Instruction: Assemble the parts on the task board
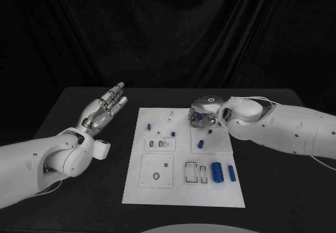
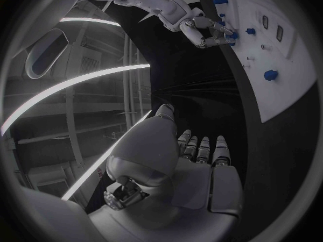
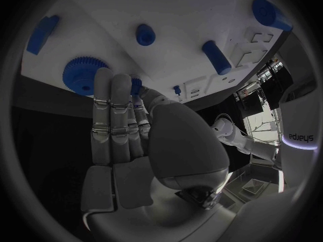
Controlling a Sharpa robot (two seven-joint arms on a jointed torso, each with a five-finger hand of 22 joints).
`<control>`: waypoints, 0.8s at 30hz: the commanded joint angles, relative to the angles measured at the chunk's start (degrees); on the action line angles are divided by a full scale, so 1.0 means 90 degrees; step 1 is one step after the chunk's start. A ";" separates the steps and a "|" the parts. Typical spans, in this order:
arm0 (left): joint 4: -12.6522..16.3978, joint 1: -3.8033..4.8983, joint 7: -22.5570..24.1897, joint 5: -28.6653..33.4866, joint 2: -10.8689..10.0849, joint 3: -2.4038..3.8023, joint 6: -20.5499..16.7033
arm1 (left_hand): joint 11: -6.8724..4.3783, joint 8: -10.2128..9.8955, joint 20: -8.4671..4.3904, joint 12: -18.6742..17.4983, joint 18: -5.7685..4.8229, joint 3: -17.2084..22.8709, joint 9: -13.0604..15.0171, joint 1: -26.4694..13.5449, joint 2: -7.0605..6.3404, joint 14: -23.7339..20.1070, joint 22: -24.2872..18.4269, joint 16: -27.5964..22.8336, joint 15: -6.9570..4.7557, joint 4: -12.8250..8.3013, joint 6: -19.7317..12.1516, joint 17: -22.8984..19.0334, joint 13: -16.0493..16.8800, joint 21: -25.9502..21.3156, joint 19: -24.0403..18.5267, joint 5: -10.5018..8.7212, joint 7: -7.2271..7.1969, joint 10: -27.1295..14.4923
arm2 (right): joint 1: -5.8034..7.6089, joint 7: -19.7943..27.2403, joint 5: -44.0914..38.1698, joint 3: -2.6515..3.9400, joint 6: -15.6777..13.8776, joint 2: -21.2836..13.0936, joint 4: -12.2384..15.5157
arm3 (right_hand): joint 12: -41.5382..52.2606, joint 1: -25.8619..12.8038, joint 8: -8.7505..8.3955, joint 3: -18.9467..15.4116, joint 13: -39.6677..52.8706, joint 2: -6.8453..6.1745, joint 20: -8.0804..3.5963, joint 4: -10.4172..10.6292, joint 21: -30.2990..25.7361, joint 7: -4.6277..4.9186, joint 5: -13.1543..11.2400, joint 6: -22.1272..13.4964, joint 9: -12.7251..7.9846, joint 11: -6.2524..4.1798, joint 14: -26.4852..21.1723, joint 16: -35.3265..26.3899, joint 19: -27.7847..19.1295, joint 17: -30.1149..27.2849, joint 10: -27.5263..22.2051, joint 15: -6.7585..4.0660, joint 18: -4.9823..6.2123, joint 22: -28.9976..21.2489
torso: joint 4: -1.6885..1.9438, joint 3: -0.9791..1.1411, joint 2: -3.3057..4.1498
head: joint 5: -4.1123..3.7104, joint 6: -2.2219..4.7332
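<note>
Right hand [image 1: 204, 112] over task board [image 1: 183, 196] far edge, fingers pressed together, bent toward the thumb, holding nothing; blue gear [image 3: 82, 74] just beyond fingertips. Left hand [image 1: 105, 108] well off board, fingers extended, empty.

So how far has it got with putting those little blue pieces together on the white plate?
Early on, by the look of it. Blue parts lie loose across the task board. The right hand is over the board's far end by a blue gear; whether it grips anything is unclear. The left hand hovers open off the board.
</note>
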 commanded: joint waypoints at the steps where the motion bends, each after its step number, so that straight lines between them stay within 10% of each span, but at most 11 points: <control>1: 0.0022 0.0019 0.0924 -0.0015 -0.0015 0.0007 0.0085 | 0.0025 0.0039 0.0065 -0.0046 0.0135 0.0054 0.0009 0.0093 -0.0014 -0.0002 -0.0011 -0.0024 0.0041 0.0007 0.0021 -0.0005 -0.0011 -0.0037 -0.0007 0.0069 0.0044 -0.0007 | 0.0119 0.0063 -0.0049 0.0007 -0.0268 0.0025 0.0052 | -0.0013 0.0080 0.0041 0.0048 0.0009 -0.0001 0.0003 -0.0008 0.0040 -0.0001 -0.0026 0.0061 0.0014 -0.0030 0.0029 0.0021 -0.0045 0.0010 0.0088 0.0005 0.0057 0.0029 | -0.0003 -0.0005 -0.0009 | 0.0039 -0.0003; 11: 0.0007 0.0019 0.0898 -0.0015 0.0010 0.0007 0.0102 | 0.0024 0.0042 0.0095 -0.0045 0.0145 0.0070 0.0012 0.0124 -0.0023 -0.0002 -0.0011 -0.0024 0.0065 0.0000 0.0047 -0.0005 -0.0011 -0.0037 -0.0007 0.0148 0.0044 -0.0009 | 0.0521 0.0244 0.0184 0.0019 -0.0504 0.0411 -0.0090 | -0.0023 0.0099 0.0024 0.0130 0.0008 -0.0070 0.0004 0.0001 0.0123 -0.0013 0.0021 0.0150 0.0012 -0.0046 0.0070 0.0132 -0.0077 0.0113 0.0180 -0.0007 0.0060 0.0132 | -0.0018 -0.0011 -0.0027 | 0.0030 -0.0056; 24: -0.0072 0.0019 0.0883 -0.0015 0.0129 0.0007 0.0166 | 0.0034 0.0041 0.0121 -0.0052 0.0148 0.0091 0.0012 0.0154 -0.0020 -0.0002 -0.0011 -0.0024 0.0095 -0.0008 0.0052 -0.0005 -0.0012 -0.0037 -0.0007 0.0202 0.0053 -0.0010 | 0.0378 0.0416 0.0253 0.0024 -0.0414 0.1018 -0.0915 | -0.0041 0.0109 -0.0004 0.0184 0.0001 -0.0100 0.0000 0.0001 0.0168 -0.0008 0.0103 0.0160 0.0003 -0.0039 0.0077 0.0188 -0.0104 0.0167 0.0161 -0.0004 0.0060 0.0192 | 0.0024 -0.0022 -0.0008 | 0.0016 -0.0031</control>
